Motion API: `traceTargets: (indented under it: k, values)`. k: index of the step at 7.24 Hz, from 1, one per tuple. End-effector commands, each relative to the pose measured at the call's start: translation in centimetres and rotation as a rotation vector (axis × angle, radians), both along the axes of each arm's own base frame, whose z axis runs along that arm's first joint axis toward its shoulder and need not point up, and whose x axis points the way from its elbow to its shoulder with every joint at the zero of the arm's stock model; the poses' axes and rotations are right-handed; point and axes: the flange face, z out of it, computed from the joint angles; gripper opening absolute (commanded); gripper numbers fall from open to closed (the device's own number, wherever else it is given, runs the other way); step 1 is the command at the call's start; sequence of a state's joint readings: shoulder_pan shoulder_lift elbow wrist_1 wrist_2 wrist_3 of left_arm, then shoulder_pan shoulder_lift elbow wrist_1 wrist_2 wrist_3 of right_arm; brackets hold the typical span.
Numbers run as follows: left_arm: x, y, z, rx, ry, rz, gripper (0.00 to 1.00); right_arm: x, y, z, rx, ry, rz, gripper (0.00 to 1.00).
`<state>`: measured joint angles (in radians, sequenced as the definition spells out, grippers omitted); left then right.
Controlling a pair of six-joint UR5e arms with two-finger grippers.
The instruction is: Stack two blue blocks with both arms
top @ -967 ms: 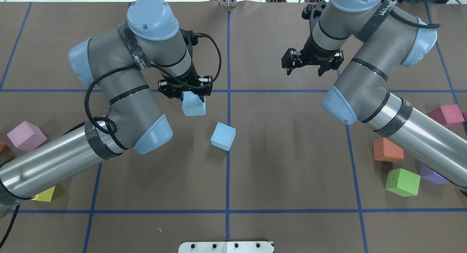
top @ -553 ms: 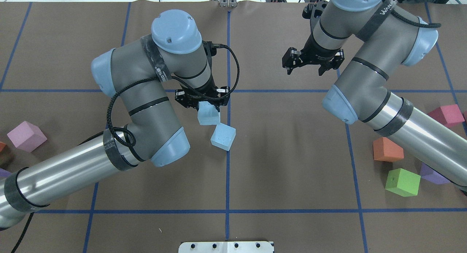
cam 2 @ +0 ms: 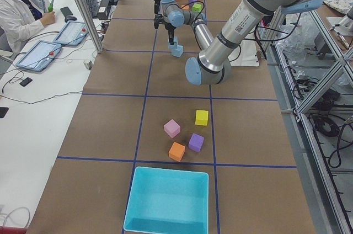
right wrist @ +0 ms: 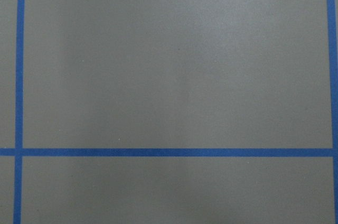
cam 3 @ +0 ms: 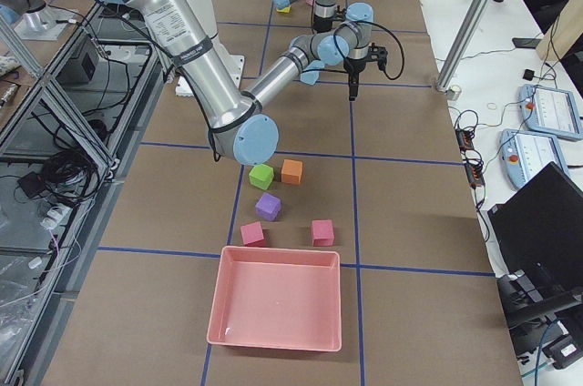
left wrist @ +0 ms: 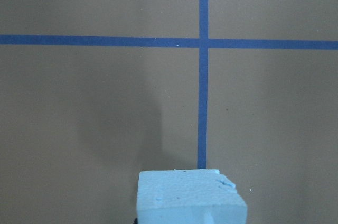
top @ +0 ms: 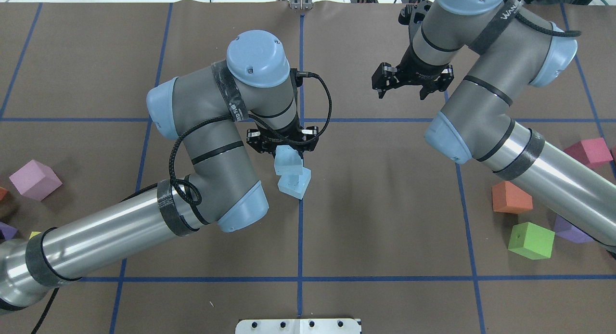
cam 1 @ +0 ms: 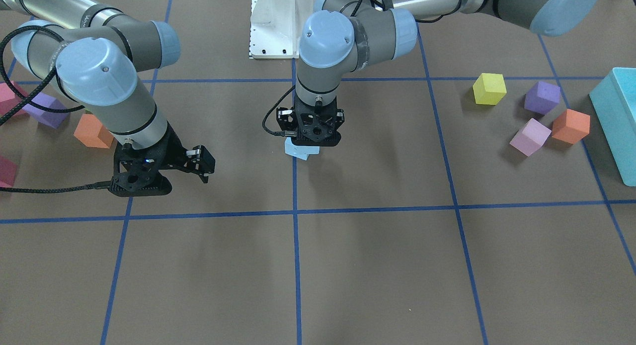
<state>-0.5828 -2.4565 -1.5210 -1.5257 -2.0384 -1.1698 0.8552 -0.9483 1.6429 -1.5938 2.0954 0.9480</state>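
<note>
My left gripper (top: 285, 150) is shut on a pale blue block (top: 288, 161) and holds it over the far edge of the second blue block (top: 295, 186), which lies on the table by the centre line. I cannot tell whether the two blocks touch. The held block fills the bottom of the left wrist view (left wrist: 191, 196). In the front-facing view the left gripper (cam 1: 314, 136) hides most of the blue blocks (cam 1: 298, 151). My right gripper (top: 402, 89) is open and empty, raised over bare table at the far right; it also shows in the front-facing view (cam 1: 194, 167).
On the robot's right lie an orange cube (top: 511, 198), a green cube (top: 531, 240), a purple cube (top: 570, 230) and a red cube (top: 592, 151). A pink cube (top: 34, 179) lies on the left. A turquoise bin (cam 1: 618, 116) and a pink tray (cam 3: 278, 304) stand at the table's ends.
My left arm has swung right and toward the robot with the blue block in its grip, from beside the lying block to over it. The right arm has not moved.
</note>
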Motion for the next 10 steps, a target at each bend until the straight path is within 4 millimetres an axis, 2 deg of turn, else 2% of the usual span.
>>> traceTargets:
  k: [1, 4, 6, 9, 10]
  values:
    - [0.8, 0.9, 0.1, -0.012, -0.001, 0.005, 0.59, 0.0, 0.0, 0.0, 0.001, 0.001, 0.000, 1.00]
    - [1.2, 1.5, 0.2, -0.019, 0.002, 0.009, 0.61, -0.4, 0.3, -0.1, 0.002, 0.001, -0.004, 1.00]
    - [1.2, 1.5, 0.3, -0.016, 0.001, 0.010, 0.97, -0.5, 0.4, -0.1, 0.002, 0.001, -0.007, 1.00]
    - [0.7, 1.4, -0.1, 0.003, 0.004, -0.005, 0.98, -0.7, 0.4, -0.1, 0.003, 0.001, -0.010, 1.00]
    - [-0.1, 1.2, -0.7, 0.017, 0.018, -0.006, 0.98, -0.4, 0.4, -0.1, 0.002, 0.000, -0.007, 1.00]
